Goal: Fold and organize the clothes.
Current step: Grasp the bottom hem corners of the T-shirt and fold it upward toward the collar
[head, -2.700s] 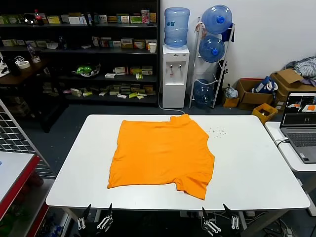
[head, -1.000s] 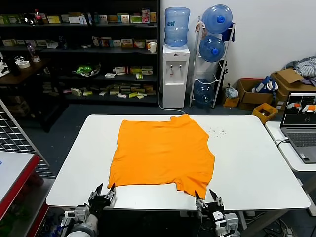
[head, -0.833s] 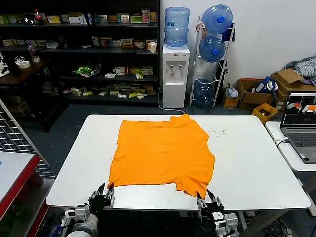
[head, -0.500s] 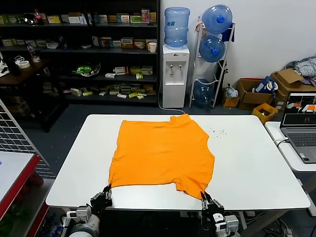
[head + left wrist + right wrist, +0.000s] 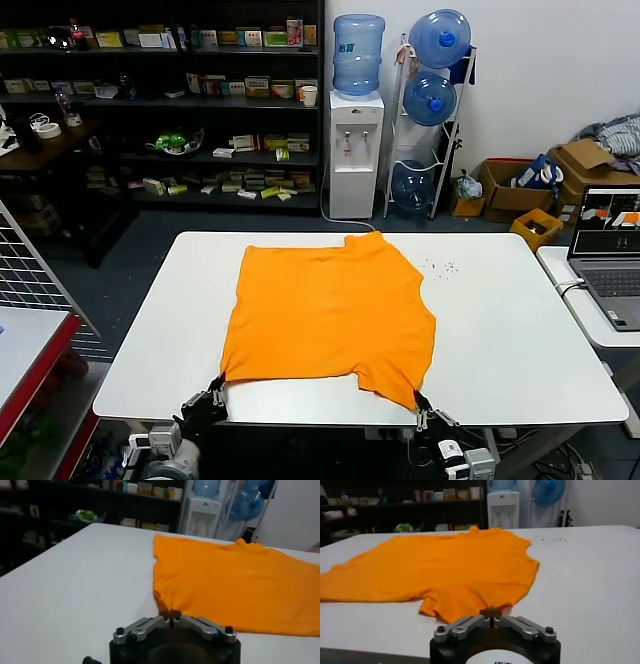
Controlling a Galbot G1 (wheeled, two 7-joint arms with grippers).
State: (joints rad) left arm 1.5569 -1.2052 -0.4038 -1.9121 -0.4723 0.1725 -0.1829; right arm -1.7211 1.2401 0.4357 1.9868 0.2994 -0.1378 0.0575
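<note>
**Two grippers pinch the near corners of the orange T-shirt**

Both arms work at the near edge of the white table (image 5: 520, 330), one at each lower corner of the garment. On the left, the left gripper (image 5: 213, 391) has its fingers drawn together on the near-left hem corner of the orange T-shirt (image 5: 325, 310); its wrist view shows the tips meeting on a small pucker of cloth (image 5: 170, 613). The T-shirt lies flat in the middle of the table, plain side up, its round neck toward the right side of the table and a sleeve toward the far edge. On the right, the right gripper (image 5: 419, 402) is likewise closed on the near-right corner, where the sleeve hangs lowest; its wrist view shows the tips nipping the edge of that flap (image 5: 490, 612). A laptop (image 5: 610, 255) sits on a side table further right.

The step in hand looks like pulling the T-shirt toward the near edge of the table. To do it well, I judge that both corners should move together and level, travel in parallel so the near side stays taut between them, and stay low over the table. The pinches look shallow, so a slow start guards against slipping.
</note>
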